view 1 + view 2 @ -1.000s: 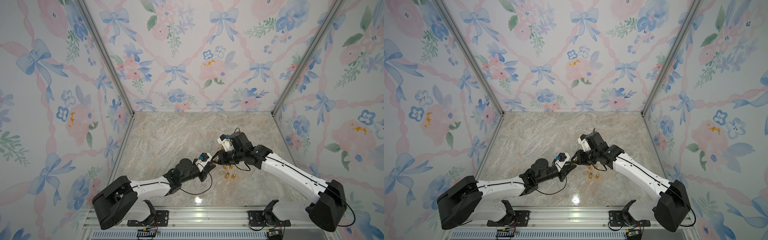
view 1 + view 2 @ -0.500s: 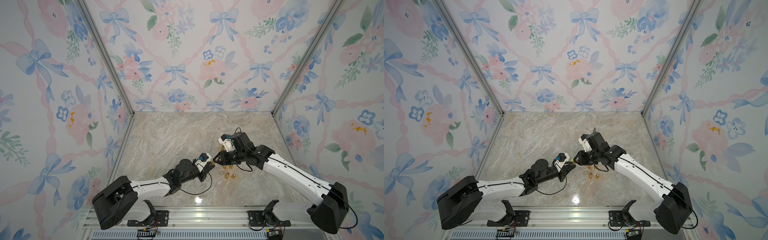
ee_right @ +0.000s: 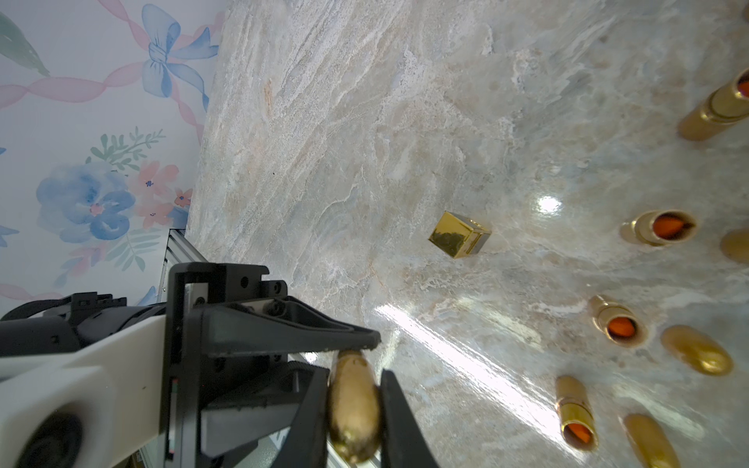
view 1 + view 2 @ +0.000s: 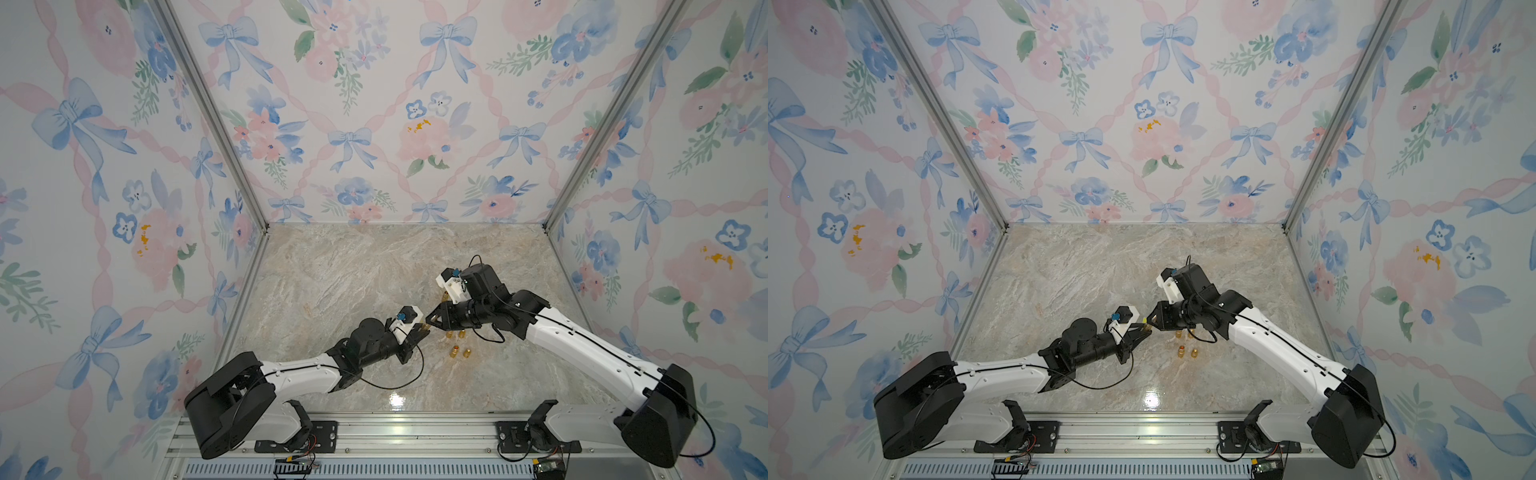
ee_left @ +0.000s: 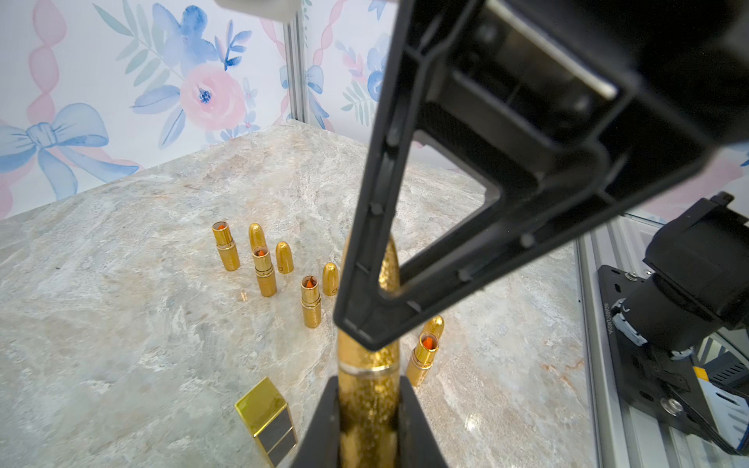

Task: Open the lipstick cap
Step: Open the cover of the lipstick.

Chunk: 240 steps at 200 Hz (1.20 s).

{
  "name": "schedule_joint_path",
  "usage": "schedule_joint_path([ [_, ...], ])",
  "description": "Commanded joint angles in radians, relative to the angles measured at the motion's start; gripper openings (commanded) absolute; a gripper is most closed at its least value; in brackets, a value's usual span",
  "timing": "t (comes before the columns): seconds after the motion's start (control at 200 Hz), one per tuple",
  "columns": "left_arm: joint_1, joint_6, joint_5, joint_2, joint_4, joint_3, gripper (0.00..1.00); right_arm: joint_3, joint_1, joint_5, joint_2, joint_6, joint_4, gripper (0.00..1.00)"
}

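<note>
Left gripper (image 5: 368,383) pinching glittery gold lipstick (image 5: 367,405) by body. Right gripper (image 3: 352,370) clamped on cap (image 3: 353,405), cap on. Lipstick held above table (image 5: 121,324), near opened lipsticks (image 5: 263,271). Tiny mark on loose cap (image 5: 284,257) unreadable.

High top views (nearly equal); wrist views close on the lipstick (image 5: 367,409)
</note>
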Motion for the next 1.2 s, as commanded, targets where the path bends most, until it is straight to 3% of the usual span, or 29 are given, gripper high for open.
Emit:
schedule_joint_path([
  [0.0, -0.004, -0.022, -0.009, -0.010, 0.009, -0.024, 0.00, 0.041, 0.003, 0.038, -0.012, -0.040, -0.045, 0.19],
  [0.6, -0.004, -0.029, 0.005, -0.056, -0.045, -0.091, 0.00, 0.123, -0.025, 0.062, -0.098, -0.061, -0.171, 0.20],
  [1.06, -0.016, -0.046, 0.028, -0.115, -0.045, -0.110, 0.00, -0.120, -0.017, 0.306, -0.229, -0.004, -0.310, 0.20],
  [1.195, -0.037, -0.053, 0.010, -0.103, -0.045, -0.107, 0.00, -0.227, 0.034, 0.391, -0.268, 0.043, -0.309, 0.20],
])
